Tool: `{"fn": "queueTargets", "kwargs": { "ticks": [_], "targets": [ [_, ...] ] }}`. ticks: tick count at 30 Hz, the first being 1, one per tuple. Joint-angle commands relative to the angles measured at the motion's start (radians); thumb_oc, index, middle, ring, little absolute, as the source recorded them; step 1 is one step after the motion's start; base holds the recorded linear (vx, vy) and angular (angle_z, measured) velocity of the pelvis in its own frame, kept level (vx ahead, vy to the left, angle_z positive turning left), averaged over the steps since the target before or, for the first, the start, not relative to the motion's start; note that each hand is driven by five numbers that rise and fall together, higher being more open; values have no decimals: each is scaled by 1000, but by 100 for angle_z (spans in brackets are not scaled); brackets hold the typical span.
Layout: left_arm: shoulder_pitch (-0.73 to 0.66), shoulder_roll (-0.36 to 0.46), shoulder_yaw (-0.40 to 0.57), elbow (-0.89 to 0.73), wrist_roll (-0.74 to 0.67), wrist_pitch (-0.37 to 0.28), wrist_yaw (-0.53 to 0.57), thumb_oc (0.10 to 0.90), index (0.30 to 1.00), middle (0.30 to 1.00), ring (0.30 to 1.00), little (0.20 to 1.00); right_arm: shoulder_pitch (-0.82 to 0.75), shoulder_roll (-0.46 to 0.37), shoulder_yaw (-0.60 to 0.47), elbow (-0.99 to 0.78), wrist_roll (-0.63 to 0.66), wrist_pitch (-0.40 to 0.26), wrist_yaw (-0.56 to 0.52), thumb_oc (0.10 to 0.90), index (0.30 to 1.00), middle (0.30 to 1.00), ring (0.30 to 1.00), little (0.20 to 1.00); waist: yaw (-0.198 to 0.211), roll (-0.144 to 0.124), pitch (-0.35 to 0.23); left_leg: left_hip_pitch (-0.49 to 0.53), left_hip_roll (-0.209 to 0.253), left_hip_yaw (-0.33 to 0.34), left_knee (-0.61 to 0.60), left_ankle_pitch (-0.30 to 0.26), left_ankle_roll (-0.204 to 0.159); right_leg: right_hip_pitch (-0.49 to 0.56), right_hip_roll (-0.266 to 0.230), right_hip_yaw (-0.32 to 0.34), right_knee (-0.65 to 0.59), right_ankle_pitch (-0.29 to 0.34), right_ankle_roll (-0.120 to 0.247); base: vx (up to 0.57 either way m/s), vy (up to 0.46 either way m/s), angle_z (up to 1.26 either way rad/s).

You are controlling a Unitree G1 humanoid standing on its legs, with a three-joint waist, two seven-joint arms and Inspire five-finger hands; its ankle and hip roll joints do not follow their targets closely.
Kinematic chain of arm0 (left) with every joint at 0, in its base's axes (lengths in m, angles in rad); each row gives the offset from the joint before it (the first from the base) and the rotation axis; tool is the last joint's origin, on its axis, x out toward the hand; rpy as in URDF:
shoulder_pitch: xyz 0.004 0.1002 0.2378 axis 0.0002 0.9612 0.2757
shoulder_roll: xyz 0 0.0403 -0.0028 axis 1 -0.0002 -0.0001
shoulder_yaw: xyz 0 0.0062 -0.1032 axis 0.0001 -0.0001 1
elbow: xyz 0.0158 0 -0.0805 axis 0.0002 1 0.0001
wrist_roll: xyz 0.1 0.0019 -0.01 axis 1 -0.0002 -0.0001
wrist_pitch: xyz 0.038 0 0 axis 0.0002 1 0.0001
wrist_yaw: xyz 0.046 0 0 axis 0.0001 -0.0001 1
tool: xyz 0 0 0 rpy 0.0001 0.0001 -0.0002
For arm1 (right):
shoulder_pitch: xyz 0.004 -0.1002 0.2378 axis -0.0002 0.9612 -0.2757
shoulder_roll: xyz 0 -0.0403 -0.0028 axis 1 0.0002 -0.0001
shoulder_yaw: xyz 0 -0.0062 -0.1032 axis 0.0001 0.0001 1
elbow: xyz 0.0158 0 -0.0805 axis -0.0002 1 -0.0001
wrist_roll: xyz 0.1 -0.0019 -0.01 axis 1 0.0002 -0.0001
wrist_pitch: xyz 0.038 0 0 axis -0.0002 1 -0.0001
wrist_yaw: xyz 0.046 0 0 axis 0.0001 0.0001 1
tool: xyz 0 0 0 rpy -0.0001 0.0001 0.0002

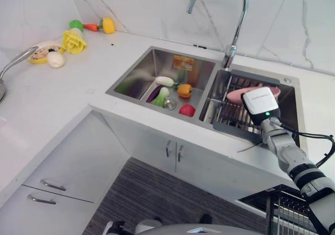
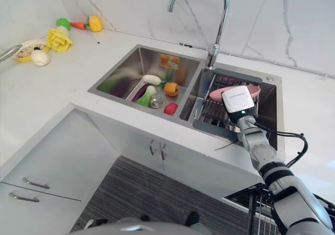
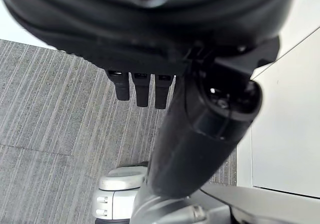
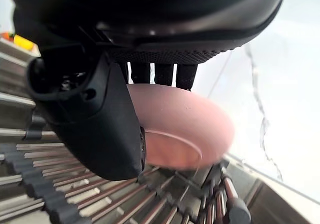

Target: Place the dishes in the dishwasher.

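1. The right hand is seen over the right-hand basin of the sink, with a pink plate between the thumb and the fingers, which are still closing on it; thumb on the near face, fingers behind the far rim.
2. The plate is roughly on edge, tilted, just above the wire dish rack that sits inside that basin. Whether its lower edge is touching the rack bars can't be told.
3. In the head views the plate is mostly covered by the white wrist box, with only a pink sliver showing on either side.
4. The left hand is hung down over the grey striped floor next to a white cabinet; its fingers are kept straight and relaxed, nothing held.
5. In the left basin, toy vegetables are scattered near the drain: a white-and-green one, an orange pepper, a red piece.
6. More toy food, including a yellow piece, is spread on the white surface at the back left corner.
7. A chrome tap is arched over the divide between basins.
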Motion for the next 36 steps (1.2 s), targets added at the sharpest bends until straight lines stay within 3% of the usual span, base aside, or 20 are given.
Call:
{"fn": "queueTargets", "kwargs": {
  "ticks": [1,10,13,20,29,30,31,32,33,34,35,36],
  "targets": [
    [-49,20,-101,64,0,-12,23,800,900,900,900,900,-203,-20,-19,6,2,60,-88,400,300,300,300,300,44,-45,-36,-79,42,53,-19,88,-65,134,-66,6,15,-175,108,-4,-5,22],
    [-43,14,-96,60,0,-12,30,800,900,900,900,900,-160,-89,-132,-121,50,62,-143,400,300,300,300,300,46,-41,-37,-91,39,36,-19,93,-70,135,-67,-14,15,-176,109,-6,0,16],
    [-43,4,-81,52,4,-12,33,800,900,900,900,900,-85,-121,-262,-310,66,49,-194,400,300,300,300,300,27,-37,-35,-90,38,38,-19,89,-67,131,-69,-12,15,-177,110,1,15,7],
    [-47,-5,-72,39,42,-5,33,800,900,900,900,900,109,-82,-467,-551,129,-1,-218,400,300,300,300,300,-17,-50,-30,-75,32,75,-17,67,-45,115,-73,36,15,-166,118,4,40,-4],
    [-80,9,-59,15,92,3,39,800,900,900,900,900,342,-15,-716,-804,158,-14,-294,400,300,300,300,300,-139,-75,5,-81,3,172,-19,37,0,9,-101,177,18,-107,149,-27,108,-39],
    [-82,10,-60,15,93,4,39,800,900,900,900,900,347,-12,-722,-810,157,-14,-292,400,300,300,300,300,-134,-76,3,-84,3,176,-19,37,1,4,-102,181,18,-105,150,-190,128,-64],
    [-98,24,-63,6,104,2,39,800,900,900,900,900,364,-11,-761,-822,159,-6,-308,400,300,300,300,300,-166,-88,27,-109,0,203,-19,38,9,-45,-109,221,21,-77,162,-133,81,-89],
    [-101,25,-63,7,104,2,39,800,900,900,900,900,365,-10,-764,-824,159,-6,-307,400,300,300,300,300,-159,-89,24,-115,-1,210,-19,39,10,-55,-109,228,22,-73,163,-277,164,-97],
    [-124,43,-56,-3,104,-3,45,800,900,900,900,900,384,-17,-806,-843,158,9,-331,400,300,300,300,300,-198,-102,56,-138,0,235,-19,40,19,-110,-112,259,35,-47,180,-213,136,-71],
    [-131,54,-51,-2,99,-3,49,800,900,900,900,900,376,-9,-811,-847,159,19,-342,400,300,300,300,300,-202,-106,67,-147,9,269,-19,35,23,-152,-114,254,61,-38,193,-338,125,-73],
    [-140,73,-39,0,95,-3,58,800,900,900,900,900,359,-4,-801,-839,160,31,-355,400,300,300,300,300,-195,-112,80,-159,32,324,-19,47,20,-192,-126,205,97,-23,200,-286,59,-119],
    [-135,84,-25,2,86,-4,69,800,900,900,900,900,348,-6,-779,-826,160,39,-357,400,300,300,300,300,-164,-109,79,-158,66,396,-19,57,9,-193,-172,50,128,-23,200,-234,86,-202]
  ]
}}
